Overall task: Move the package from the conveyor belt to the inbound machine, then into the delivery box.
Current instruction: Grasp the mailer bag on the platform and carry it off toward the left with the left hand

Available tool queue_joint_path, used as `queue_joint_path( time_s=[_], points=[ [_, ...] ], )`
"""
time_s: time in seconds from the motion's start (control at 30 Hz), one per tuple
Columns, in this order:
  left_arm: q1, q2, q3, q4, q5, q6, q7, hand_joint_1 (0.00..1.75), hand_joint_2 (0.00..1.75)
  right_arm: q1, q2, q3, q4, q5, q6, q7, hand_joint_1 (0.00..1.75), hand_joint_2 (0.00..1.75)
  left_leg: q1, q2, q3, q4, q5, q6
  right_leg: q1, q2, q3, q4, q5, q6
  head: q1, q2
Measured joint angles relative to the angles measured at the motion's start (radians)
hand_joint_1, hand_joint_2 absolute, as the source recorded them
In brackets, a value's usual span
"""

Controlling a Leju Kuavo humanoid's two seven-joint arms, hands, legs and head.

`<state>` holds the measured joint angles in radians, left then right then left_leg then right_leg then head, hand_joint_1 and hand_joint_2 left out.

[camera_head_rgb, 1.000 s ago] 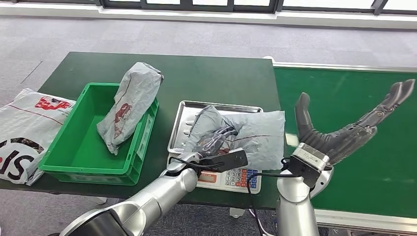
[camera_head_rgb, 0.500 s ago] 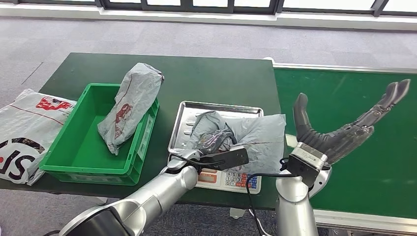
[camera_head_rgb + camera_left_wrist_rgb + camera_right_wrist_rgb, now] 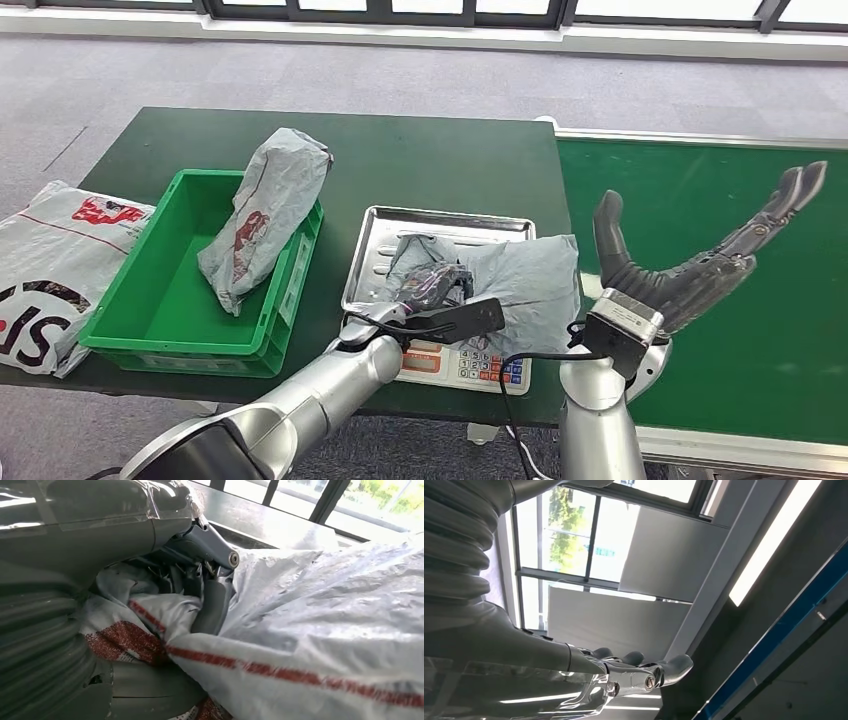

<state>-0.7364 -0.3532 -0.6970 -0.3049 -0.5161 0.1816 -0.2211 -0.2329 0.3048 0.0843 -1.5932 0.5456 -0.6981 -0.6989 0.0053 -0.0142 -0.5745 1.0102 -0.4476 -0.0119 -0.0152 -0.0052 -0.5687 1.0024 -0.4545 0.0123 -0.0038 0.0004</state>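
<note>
A grey plastic package [image 3: 520,280] with red markings lies on the steel tray [image 3: 450,222] of the weighing scale, the inbound machine. My left hand [image 3: 435,285] grips the package at its near left end, bunching the bag. The left wrist view shows the dark fingers [image 3: 210,575] curled into the crumpled grey package [image 3: 320,630]. My right hand [image 3: 690,265] hovers over the green conveyor belt [image 3: 700,200], fingers spread, holding nothing; it also shows in the right wrist view [image 3: 634,672]. The green delivery box [image 3: 150,300] stands left of the scale with another grey package [image 3: 262,215] leaning in it.
A white bag [image 3: 50,270] with red and black print hangs off the table's left edge. The scale's keypad [image 3: 480,362] faces the near edge. A black cable [image 3: 520,400] runs by my right forearm. The dark green table [image 3: 400,150] is bare behind the scale.
My left hand's fingers have closed into the package and gathered its left end, so the bag is more crumpled. My right hand has shifted slightly, still spread.
</note>
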Motion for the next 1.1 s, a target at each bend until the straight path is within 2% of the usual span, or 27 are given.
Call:
queue_joint_path(
  time_s=[0.27, 0.43, 1.1],
  points=[
    [0.002, 0.001, 0.006, 0.005, 0.036, 0.142, -0.071, 1.75, 1.75, 0.001, 0.000, -0.003, 0.000, 0.000, 0.000, 0.000, 0.00, 1.75, 0.000, 0.001, -0.001, 0.000, 0.000, 0.000, 0.000, 0.001, -0.003, 0.000, 0.000, 0.000, 0.000, 0.000],
    [0.002, 0.002, 0.048, 0.005, 0.063, 0.220, -0.126, 1.75, 1.75, 0.003, 0.000, -0.006, 0.000, 0.001, 0.000, 0.000, 0.00, 1.75, 0.000, 0.002, -0.004, 0.000, 0.000, -0.001, 0.000, 0.003, -0.006, 0.000, 0.001, -0.001, 0.000, 0.000],
    [0.001, 0.002, 0.112, 0.001, 0.064, 0.243, -0.154, 1.75, 1.75, 0.004, 0.000, -0.013, 0.000, -0.004, 0.000, 0.000, 0.00, 1.75, 0.000, 0.005, -0.009, 0.000, 0.000, -0.001, 0.000, 0.005, -0.013, 0.001, 0.001, -0.001, 0.000, 0.000]
  ],
)
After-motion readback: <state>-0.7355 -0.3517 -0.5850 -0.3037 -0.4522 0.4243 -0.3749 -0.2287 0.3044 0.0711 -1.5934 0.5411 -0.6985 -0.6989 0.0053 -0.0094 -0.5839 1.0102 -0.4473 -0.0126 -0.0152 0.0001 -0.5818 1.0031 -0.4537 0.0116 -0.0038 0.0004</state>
